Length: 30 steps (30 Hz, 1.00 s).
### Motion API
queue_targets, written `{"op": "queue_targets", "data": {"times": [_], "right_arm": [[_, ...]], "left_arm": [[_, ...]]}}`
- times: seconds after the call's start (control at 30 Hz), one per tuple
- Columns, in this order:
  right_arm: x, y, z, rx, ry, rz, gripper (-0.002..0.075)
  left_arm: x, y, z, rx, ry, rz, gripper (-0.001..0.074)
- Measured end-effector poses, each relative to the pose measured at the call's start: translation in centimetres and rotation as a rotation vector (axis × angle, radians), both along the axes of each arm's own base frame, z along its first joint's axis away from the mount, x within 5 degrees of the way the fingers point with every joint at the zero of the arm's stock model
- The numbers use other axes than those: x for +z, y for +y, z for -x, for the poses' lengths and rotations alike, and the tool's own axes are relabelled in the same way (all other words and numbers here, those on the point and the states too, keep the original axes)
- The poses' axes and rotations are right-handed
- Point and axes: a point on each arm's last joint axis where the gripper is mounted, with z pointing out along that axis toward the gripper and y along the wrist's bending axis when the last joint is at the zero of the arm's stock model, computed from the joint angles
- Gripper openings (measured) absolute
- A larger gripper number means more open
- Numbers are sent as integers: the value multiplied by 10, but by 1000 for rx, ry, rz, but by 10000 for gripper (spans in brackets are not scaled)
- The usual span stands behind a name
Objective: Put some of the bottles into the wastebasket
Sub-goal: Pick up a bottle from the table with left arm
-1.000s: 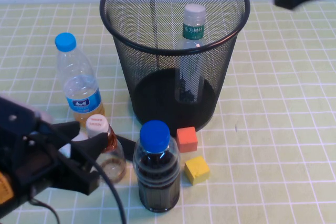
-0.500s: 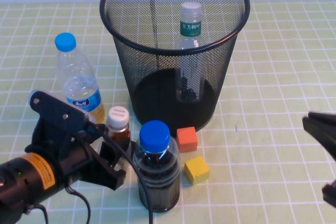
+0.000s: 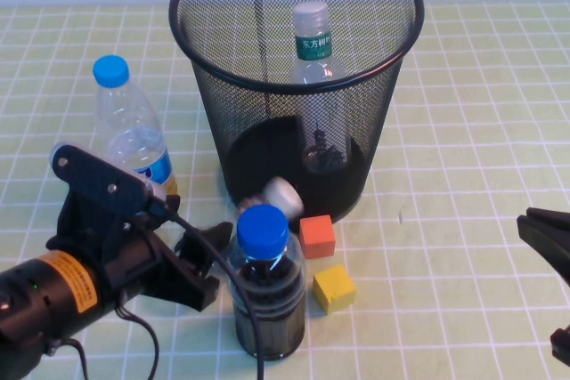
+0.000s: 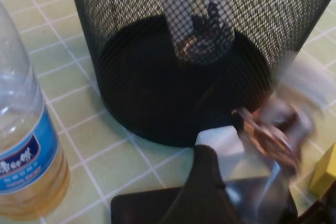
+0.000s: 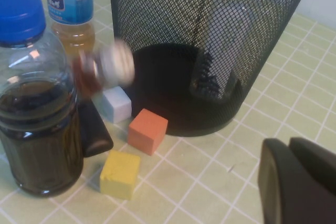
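A raised camera looks down across the table. Both wrist cameras sit low and close, facing the wastebasket (image 3: 294, 86) base. All three views share the tall blue-capped bottle (image 3: 132, 135).

The left end effector (image 3: 209, 251) is sitting low in the lower left of the high view, its arm angling in from the corner, fingers spread. The right end effector (image 3: 548, 242) is showing at the lower right edge.
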Motion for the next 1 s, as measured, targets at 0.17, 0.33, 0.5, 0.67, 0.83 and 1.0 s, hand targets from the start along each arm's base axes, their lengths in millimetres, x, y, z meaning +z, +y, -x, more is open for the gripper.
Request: {"op": "queue_targets", "data": {"times": [0.17,0.33,0.5,0.67,0.83,1.0], "right_arm": [[0,0,0,0,3,-5,-7],[0,0,0,-1,9,-14,-7],[-2,0,1,-4,41,-25,-8],[-7,0,3,-7,116,-25,-8],[-10,0,5,-7,157,-18,-8],[-11,0,5,-8,166,-23,-8]], "left_arm": [[4,0,-2,5,-19,16,493],[4,5,-6,30,-20,17,496],[3,6,-6,34,-19,15,496],[-1,8,-5,46,27,-23,491],[6,9,-10,80,125,-129,488],[26,8,-23,60,218,-363,487]]}}
